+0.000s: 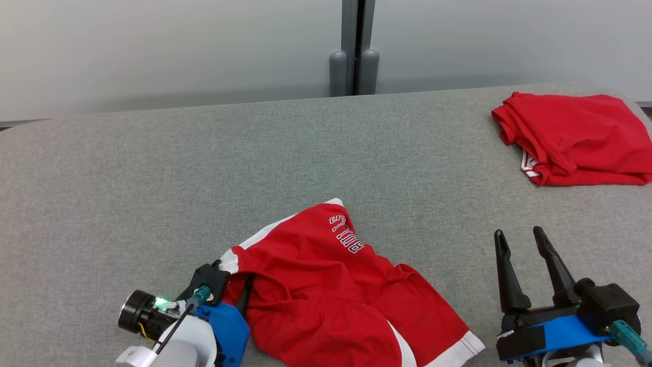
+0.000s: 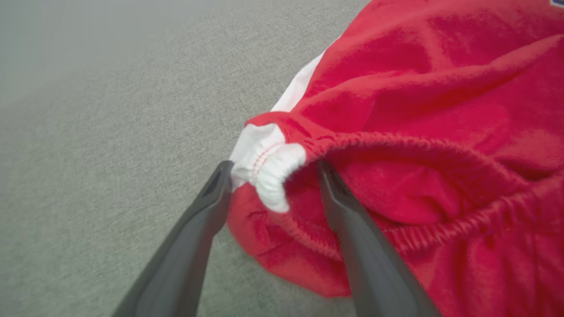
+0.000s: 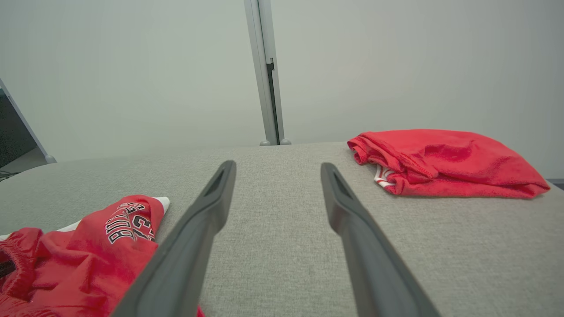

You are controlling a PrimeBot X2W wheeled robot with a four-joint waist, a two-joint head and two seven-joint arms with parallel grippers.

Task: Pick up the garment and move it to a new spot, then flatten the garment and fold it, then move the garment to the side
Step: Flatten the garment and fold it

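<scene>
Red shorts with white side stripes and black lettering lie crumpled on the grey table's near middle. My left gripper is open at their left end. Its two fingers straddle the white corner of the elastic waistband, one finger outside the cloth and one inside the waist opening. In the head view only the tip of the left gripper's right finger is hidden under that red edge. My right gripper stands open and empty to the right of the shorts, fingers pointing away over bare table. The shorts lie at its lower left.
A second red garment, folded, lies at the table's far right corner. The grey padded table stretches bare to the left and far side. A pale wall with a grey post stands behind the table's far edge.
</scene>
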